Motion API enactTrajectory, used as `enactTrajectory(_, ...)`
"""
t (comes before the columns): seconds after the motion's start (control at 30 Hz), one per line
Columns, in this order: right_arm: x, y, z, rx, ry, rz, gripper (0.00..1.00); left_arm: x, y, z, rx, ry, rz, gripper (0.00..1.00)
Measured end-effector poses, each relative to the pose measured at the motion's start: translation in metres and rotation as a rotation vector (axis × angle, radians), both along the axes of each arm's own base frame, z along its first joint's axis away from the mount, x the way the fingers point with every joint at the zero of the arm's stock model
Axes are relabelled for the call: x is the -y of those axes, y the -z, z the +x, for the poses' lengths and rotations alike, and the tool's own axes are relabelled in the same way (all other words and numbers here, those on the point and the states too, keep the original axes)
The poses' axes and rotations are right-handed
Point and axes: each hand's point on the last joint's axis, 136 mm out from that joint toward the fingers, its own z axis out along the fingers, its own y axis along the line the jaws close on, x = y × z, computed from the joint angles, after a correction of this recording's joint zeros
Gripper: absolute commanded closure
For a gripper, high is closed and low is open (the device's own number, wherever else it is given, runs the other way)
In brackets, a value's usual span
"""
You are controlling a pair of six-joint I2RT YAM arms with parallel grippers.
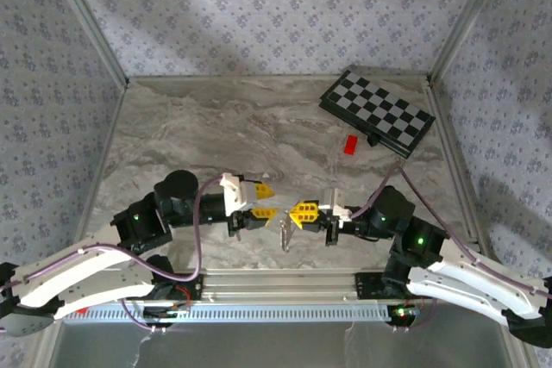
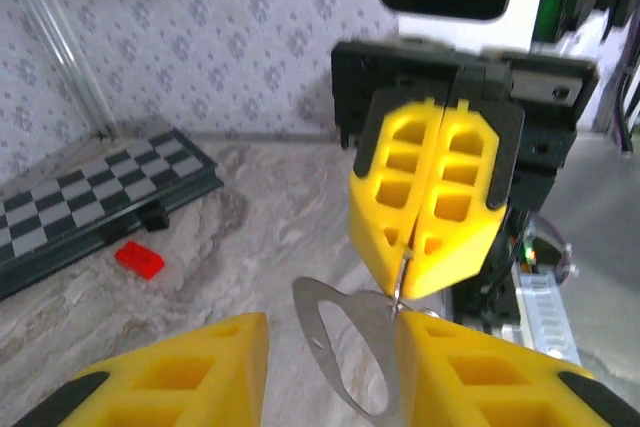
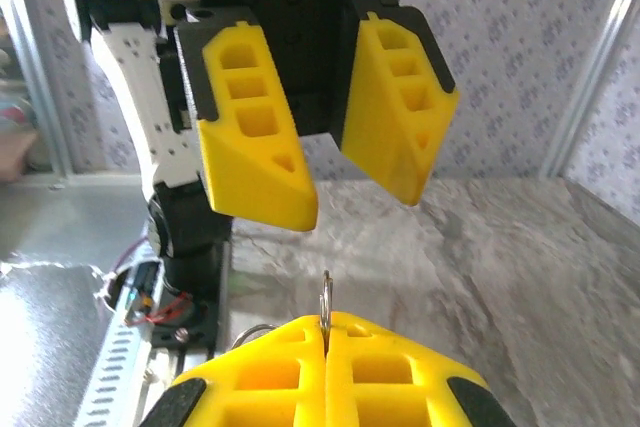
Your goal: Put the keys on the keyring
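**Yellow fingers meet across a steel keyring**

Seen from above, my two arms reach inward from the near edge of a grey marbled table. Their grippers face each other tip to tip near the front middle.

My right gripper has its two yellow fingers pressed flat together, clamped on the keyring. From my left wrist camera the ring is a thin, silvery loop, pinched by its upper edge at the very tips of those fingers. It hangs below them, turned partly sideways. From my right wrist camera its edge pokes up as a narrow metal sliver out of the seam between my closed fingers. In the overhead view the ring dangles as a small pale shape just under the spot where the two grippers meet.

My left gripper has its fingers spread apart and grips nothing. In its own wrist view one yellow fingertip sits on each side of the hanging loop. The right-hand one is very close to the ring; I cannot tell whether it touches.

Toward the far right corner a black-and-white chessboard lies at an angle. A small red block rests just beside its near edge. Both are well apart from my grippers.
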Motion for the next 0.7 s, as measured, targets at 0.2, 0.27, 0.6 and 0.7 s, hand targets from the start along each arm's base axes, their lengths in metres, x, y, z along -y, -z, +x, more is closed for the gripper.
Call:
enactTrajectory(0.2,0.001,-0.019,-0.001,-0.026,-0.043,0.134,1.0,0.0,-0.018,-0.01,-0.013,0.05,-0.091,0.6)
enactTrajectory(0.27,0.002,-0.023,-0.001,-0.034,-0.052,0.162,1.0,0.001,-0.019,-0.014,-0.021,0.071,-0.098,0.6)
enactTrajectory(0.6,0.001,-0.042,-0.003,-0.042,-0.102,0.242,1.0,0.009,-0.015,-0.017,-0.043,0.111,-0.093,0.64)
enactTrajectory(0.7,-0.001,-0.042,-0.005,-0.045,-0.121,0.241,1.0,0.01,-0.016,-0.017,-0.044,0.113,-0.099,0.67)
